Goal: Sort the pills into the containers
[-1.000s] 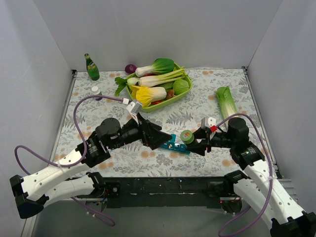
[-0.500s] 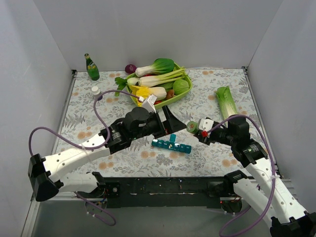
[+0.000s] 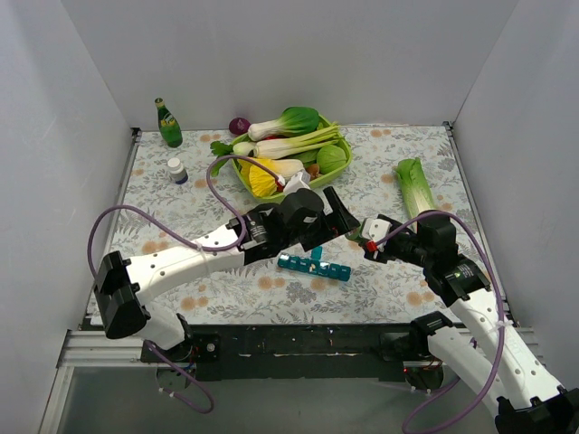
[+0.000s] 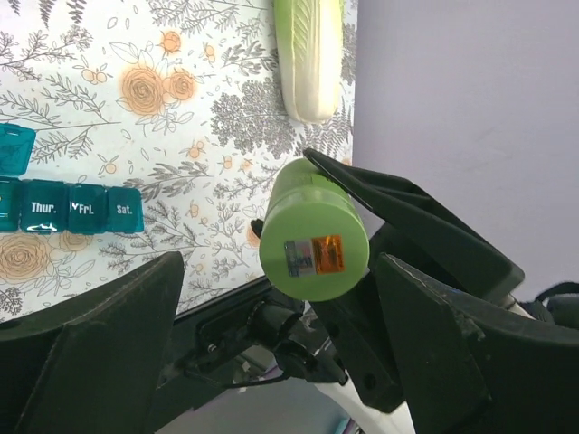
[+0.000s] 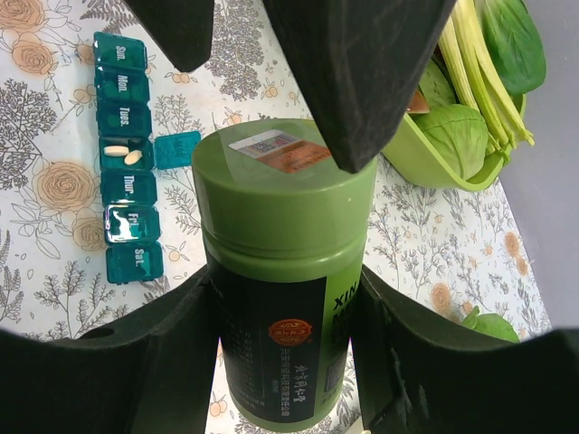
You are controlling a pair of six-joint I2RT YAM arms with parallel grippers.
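The teal containers (image 3: 314,268) lie flat on the flowery table (image 3: 181,217), just below both grippers, with one lid open and pills (image 5: 122,154) inside. If the wide-spread left gripper (image 4: 279,267) bites the cap (image 4: 312,244) crooked, the green bottle (image 5: 276,271) could slip from the right gripper (image 5: 280,353) hugging it. The left arm is stretched far across and the right arm is bent in.

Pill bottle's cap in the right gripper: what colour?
Light green plastic cap, small orange sticker; best in left wrist view.
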